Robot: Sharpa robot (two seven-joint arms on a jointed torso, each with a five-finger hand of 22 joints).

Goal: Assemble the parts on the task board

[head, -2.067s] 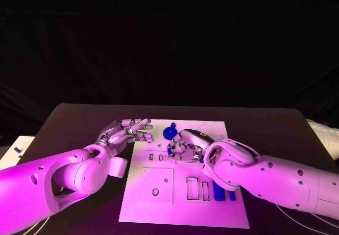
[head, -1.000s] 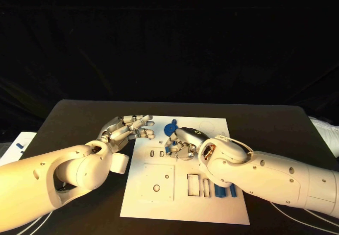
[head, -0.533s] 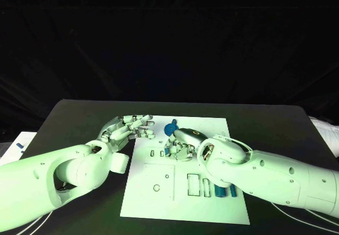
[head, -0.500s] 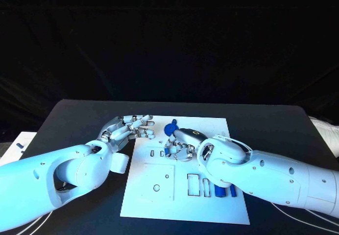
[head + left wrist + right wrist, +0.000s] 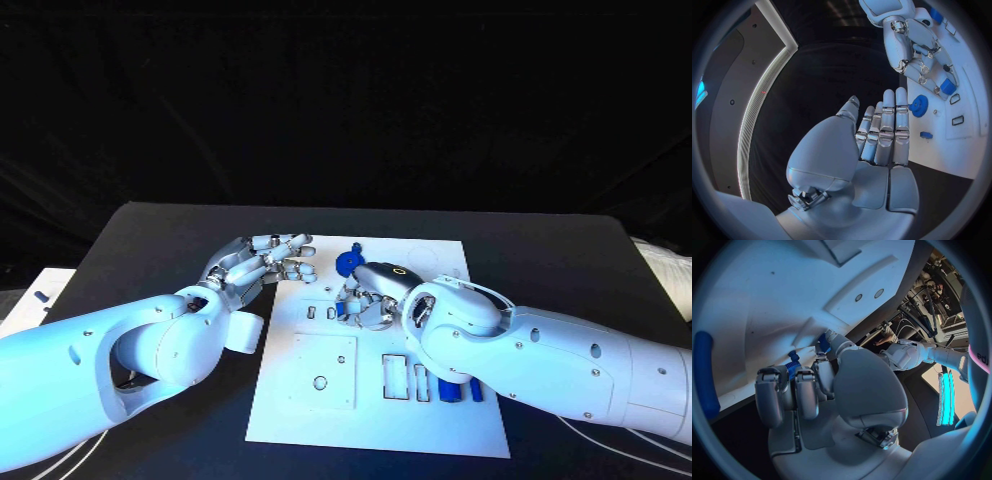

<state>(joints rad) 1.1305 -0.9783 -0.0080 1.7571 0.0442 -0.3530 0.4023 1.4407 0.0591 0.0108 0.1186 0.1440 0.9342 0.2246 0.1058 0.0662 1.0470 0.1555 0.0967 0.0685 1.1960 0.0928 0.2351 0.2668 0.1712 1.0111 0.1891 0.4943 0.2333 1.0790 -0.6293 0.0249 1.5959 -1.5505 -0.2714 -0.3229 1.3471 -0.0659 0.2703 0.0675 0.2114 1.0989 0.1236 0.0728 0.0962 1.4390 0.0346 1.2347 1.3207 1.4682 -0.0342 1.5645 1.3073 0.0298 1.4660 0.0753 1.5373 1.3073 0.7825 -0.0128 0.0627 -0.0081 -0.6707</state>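
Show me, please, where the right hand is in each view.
Head view: the right hand is in the middle, over the task board.
Left wrist view: beyond the left hand, over the board.
Right wrist view: central, pinching a small blue part.
Shared landmark: the white task board.

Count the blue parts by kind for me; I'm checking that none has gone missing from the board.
blue gear: 1
blue bars: 2
small blue pieces: 2
Total: 5 blue parts in sight
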